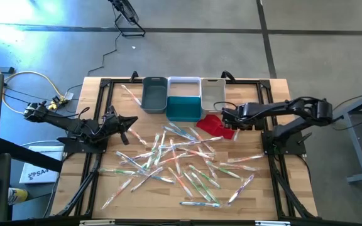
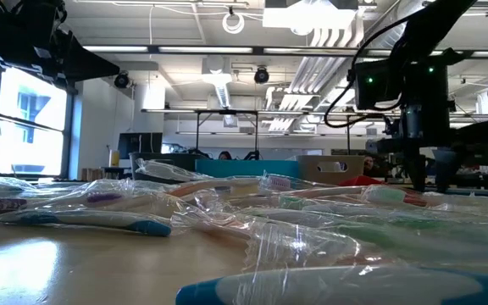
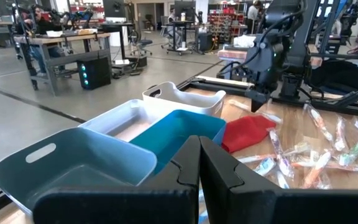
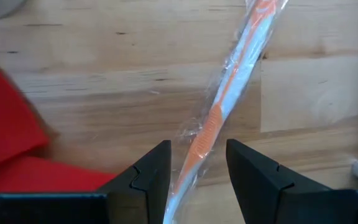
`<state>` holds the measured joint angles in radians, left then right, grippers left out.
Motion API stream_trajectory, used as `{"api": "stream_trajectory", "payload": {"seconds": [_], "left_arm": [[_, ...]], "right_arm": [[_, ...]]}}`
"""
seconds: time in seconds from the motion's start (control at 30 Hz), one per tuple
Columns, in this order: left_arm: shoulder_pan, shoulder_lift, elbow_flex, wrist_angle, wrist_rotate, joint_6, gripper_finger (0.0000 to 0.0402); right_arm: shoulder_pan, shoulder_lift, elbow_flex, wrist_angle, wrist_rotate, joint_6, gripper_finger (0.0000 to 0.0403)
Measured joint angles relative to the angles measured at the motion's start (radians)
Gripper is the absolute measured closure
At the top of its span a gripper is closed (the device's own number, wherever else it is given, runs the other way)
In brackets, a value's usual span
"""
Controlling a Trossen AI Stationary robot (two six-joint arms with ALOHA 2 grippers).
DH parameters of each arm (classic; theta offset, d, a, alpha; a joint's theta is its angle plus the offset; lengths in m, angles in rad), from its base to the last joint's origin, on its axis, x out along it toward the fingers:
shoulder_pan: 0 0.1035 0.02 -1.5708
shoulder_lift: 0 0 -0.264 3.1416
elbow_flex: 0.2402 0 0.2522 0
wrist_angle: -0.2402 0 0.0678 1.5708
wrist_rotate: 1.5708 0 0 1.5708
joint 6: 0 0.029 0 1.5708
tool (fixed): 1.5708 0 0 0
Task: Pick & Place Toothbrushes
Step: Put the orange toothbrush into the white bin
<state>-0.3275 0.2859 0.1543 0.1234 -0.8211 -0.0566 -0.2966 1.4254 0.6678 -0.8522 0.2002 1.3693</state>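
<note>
An orange brush in its clear wrapper lay on the bare wood beside the red cloth, at the far right edge of the scattered brushes. In the right wrist view its long axis ran slanting away from the camera, and its near end passed straight between the two dark fingers. The right gripper stood directly over that end, fingers parted a little wider than the wrapper, one on each side, and gripping nothing as far as the view showed. Whether the fingertips already touched the table could not be told.

From above, the right gripper hung over the cloth's right edge, just near of the white bin, and was plainly the nearer arm to this brush. My judgement: the coming move turned on the brush lying along the gap, not across it, so a straight closing should catch the handle, provided the slippery wrapper did not slide out.

The teal bin and grey bin sat left of the white one along the far side.

The left gripper waited at the left of the pile, fingers pressed together and empty.
</note>
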Motion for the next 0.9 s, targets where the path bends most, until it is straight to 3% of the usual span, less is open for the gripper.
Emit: {"api": "stream_trajectory", "payload": {"seconds": [0.37, 0.73, 0.9], "left_arm": [[0.000, 0.000, 0.000, 0.000, 0.000, 0.000, 0.0402], [0.000, 0.000, 0.000, 0.000, 0.000, 0.000, 0.0402], [0.000, 0.000, 0.000, 0.000, 0.000, 0.000, 0.0402]], "right_arm": [[0.000, 0.062, 0.002, 0.002, -0.018, -0.009, 0.0262], [0.000, 0.063, 0.001, -0.001, -0.029, -0.047, 0.0365], [0.002, 0.064, 0.001, -0.002, -0.052, -0.084, 0.0388]]}}
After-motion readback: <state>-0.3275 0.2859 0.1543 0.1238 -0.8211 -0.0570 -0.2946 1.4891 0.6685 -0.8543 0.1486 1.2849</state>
